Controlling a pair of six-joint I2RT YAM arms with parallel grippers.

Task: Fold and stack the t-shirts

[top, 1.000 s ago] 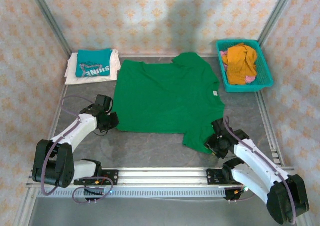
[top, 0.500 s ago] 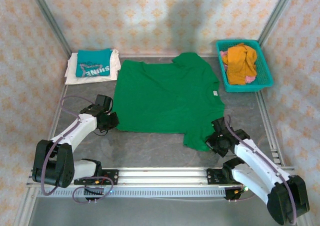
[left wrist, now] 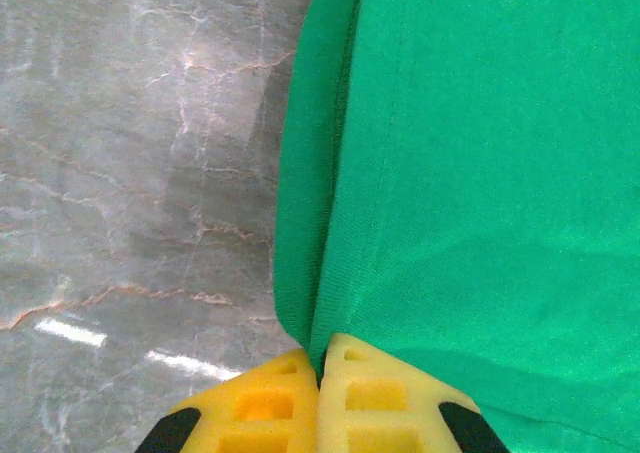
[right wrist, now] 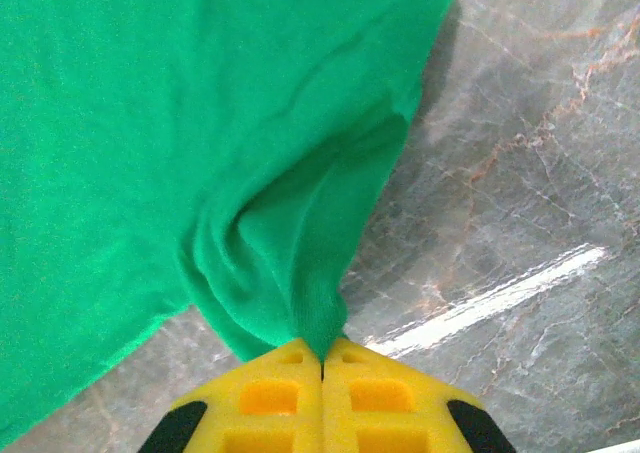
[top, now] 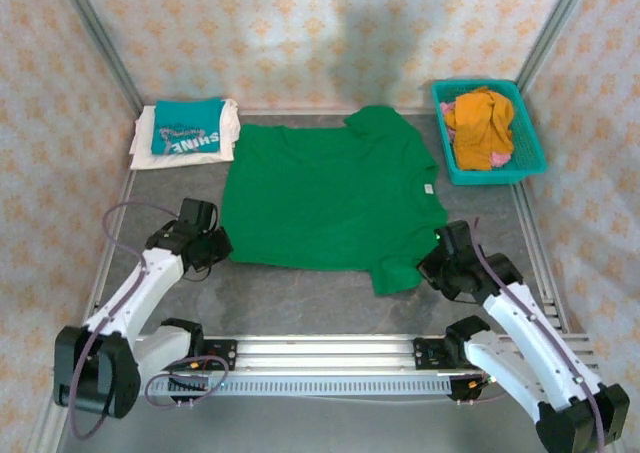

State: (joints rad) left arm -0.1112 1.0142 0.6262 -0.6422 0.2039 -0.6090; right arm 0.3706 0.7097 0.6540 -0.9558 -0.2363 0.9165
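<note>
Marbled grey table (top: 300,303) below; my left gripper (left wrist: 320,358) is pinched tight on the green t-shirt (top: 325,198) at its near hem corner, my right gripper (right wrist: 321,358) likewise on the near sleeve. I'd raise both evenly (slack bunches up) and carry that edge across to the far side. Counting: one green t-shirt spread mid-table, one teal t-shirt (top: 187,128) atop one white t-shirt (top: 145,143) far left, one basket (top: 495,176).

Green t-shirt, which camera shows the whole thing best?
The top external view: the green t-shirt lies spread flat, nearly all of it in frame. The left wrist view gives a close-up of the edge pinched in the left gripper; the right wrist view, the bunched corner in the right gripper.
</note>
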